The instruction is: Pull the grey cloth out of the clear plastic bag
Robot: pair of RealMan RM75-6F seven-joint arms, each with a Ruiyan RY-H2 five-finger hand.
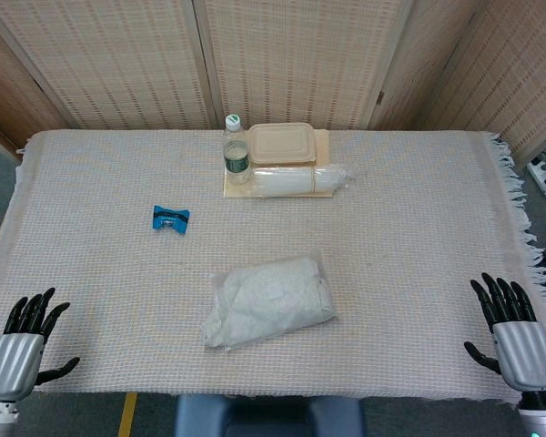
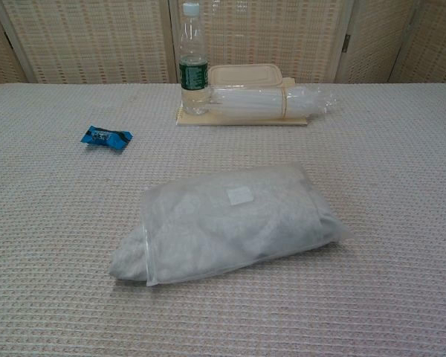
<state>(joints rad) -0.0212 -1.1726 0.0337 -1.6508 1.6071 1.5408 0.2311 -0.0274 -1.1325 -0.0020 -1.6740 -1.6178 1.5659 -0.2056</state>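
Observation:
A clear plastic bag (image 1: pixel 271 300) (image 2: pixel 234 219) lies in the middle of the table near the front, with the grey cloth (image 2: pixel 208 227) folded inside it. A bit of cloth (image 2: pixel 126 264) sticks out of the bag's mouth at its left end. My left hand (image 1: pixel 23 341) hovers over the front left corner of the table, fingers spread and empty. Over the front right corner my right hand (image 1: pixel 514 332) also hovers with fingers apart, holding nothing. Both hands are far from the bag. Neither hand shows in the chest view.
A water bottle (image 1: pixel 236 150) (image 2: pixel 193 67), a beige lidded box (image 1: pixel 282 143) and a sleeve of plastic cups (image 1: pixel 300 179) sit on a board at the back centre. A small blue packet (image 1: pixel 170 218) (image 2: pixel 106 137) lies left of centre. A woven cloth (image 1: pixel 419 237) covers the table.

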